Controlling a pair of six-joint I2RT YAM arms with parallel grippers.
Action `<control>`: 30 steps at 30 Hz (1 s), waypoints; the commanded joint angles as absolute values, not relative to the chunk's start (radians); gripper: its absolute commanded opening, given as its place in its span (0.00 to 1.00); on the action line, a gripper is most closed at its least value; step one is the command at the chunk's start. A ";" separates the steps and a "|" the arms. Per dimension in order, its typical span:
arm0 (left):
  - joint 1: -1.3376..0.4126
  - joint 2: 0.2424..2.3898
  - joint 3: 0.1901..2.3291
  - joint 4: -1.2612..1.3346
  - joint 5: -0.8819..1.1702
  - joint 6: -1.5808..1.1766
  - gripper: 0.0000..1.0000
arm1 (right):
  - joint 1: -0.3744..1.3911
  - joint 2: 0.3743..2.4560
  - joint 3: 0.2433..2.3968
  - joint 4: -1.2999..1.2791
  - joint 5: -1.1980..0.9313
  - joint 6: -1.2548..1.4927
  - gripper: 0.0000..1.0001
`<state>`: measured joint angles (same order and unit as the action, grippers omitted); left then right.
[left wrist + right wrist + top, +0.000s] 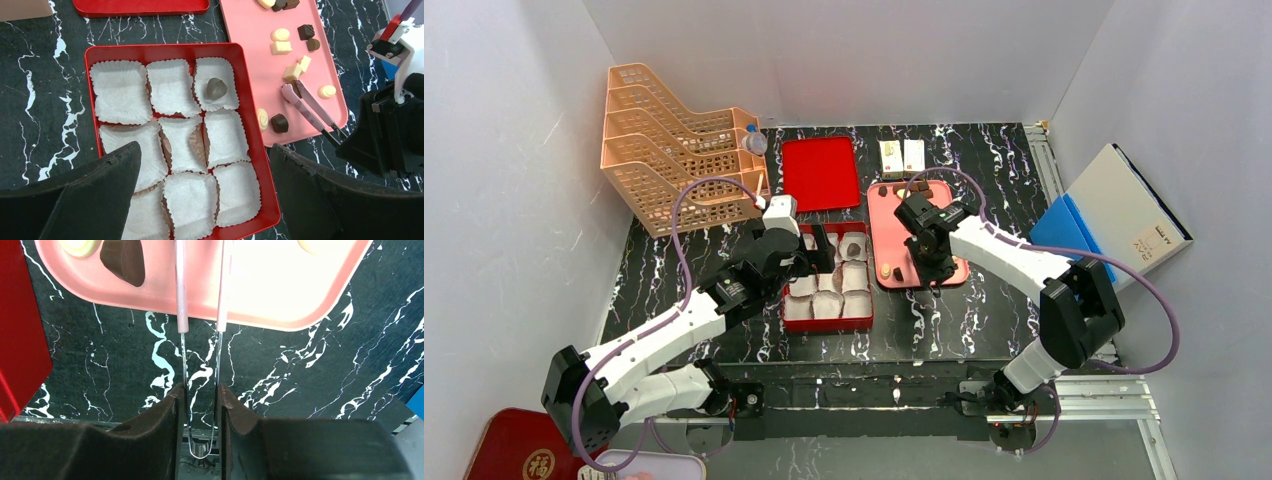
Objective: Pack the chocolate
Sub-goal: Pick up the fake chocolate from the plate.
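Note:
The chocolate lies mostly on a pink tray [250, 60]: pale pieces [280, 47] and dark ones [279, 123]. One dark piece [216, 88] sits in the far right paper cup of the red box [250, 125]. My left gripper [205, 150] hangs open over the box's far left cups, holding nothing. My right gripper [200, 390] is shut on metal tongs [181, 290] with pink tips, which reach over the tray. In the left wrist view the tong tips [288, 92] are on either side of a dark piece; whether they pinch it I cannot tell.
An orange wire rack [674, 140] with a bottle [754, 140] stands at the back left. A red lid [821, 172] and two small white cartons [901, 157] lie behind the box and tray. A blue and white folder [1124, 210] leans at the right edge.

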<state>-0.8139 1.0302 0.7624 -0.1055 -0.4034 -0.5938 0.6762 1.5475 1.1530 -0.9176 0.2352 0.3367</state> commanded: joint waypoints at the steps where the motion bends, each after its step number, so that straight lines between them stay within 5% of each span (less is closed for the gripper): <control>1: -0.817 0.990 0.744 -0.112 -0.442 -0.579 0.99 | 0.674 1.551 1.219 -0.927 0.219 0.332 0.01; 30: -0.816 0.960 0.749 -0.128 -0.457 -0.597 0.98 | 0.725 1.526 1.469 -1.025 0.170 0.376 0.01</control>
<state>-0.8139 0.9970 0.7475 -0.1093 -0.4122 -0.5880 0.7006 1.5120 1.3834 -1.0042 0.1913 0.3679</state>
